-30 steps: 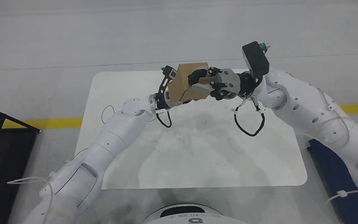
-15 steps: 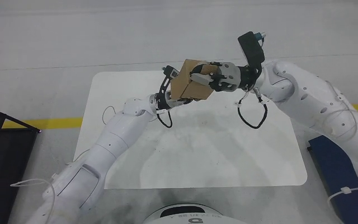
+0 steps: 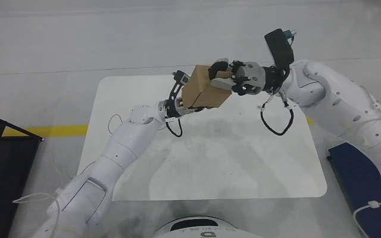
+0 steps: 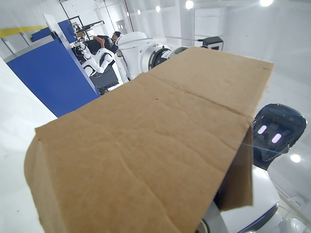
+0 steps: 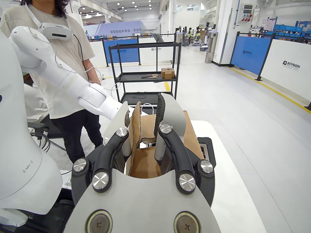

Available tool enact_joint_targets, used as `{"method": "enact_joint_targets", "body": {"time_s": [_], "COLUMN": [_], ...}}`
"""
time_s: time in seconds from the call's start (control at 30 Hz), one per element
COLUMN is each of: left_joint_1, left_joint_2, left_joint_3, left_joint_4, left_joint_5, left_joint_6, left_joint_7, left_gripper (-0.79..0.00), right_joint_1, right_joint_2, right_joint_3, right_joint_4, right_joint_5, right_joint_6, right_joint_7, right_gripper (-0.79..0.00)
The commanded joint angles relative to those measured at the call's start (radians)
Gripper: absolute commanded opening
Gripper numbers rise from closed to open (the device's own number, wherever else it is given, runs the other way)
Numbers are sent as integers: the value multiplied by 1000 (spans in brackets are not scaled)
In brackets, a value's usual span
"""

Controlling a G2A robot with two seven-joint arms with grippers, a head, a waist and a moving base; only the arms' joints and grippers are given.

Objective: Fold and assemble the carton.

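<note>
Yellow floor line: on the grey floor off the counter's left edge.
Counter: a white top with rounded corners; both arms meet over its far half.
Left arm: white, coming up from the near left corner and slanting across the counter to the carton's left side.
Left end effector: black, tucked against the carton's left, lower side. It is closed.
Carton: plain brown cardboard, partly formed into a box and tilted. It is held up between the two end effectors above the far middle of the counter. The left wrist view shows one broad creased panel with a side wall folded down from it. The right wrist view shows loose flaps standing up at its open end.
Right end effector: part open at the carton's right end, with upright flaps between its two black fingers.
Right arm: white, reaching in from the right, a black cable looped under its wrist.
</note>
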Motion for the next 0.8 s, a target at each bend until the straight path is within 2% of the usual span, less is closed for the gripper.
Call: {"method": "enact_joint_targets", "body": {"time_s": [0.0, 0.2, 0.77], "left_joint_1": [3, 16, 44], "left_joint_2": [-1, -5, -20], "left_joint_3": [-5, -22, -54], "left_joint_4": [-5, -25, -49], "left_joint_5": [4, 12, 37], "left_joint_6": [4, 24, 60], "left_joint_7": [-4, -24, -60], "left_gripper": [-785, -785, -785], "right_joint_1": [-7, -34, -130], "right_joint_2": [3, 10, 21], "right_joint_3": [13, 62, 218], "right_joint_4": [1, 10, -10], "right_joint_5": [-10, -67, -191], "right_joint_6": [0, 0, 10], "right_joint_7": [1, 16, 27], "right_gripper": [-511, -493, -336]}}
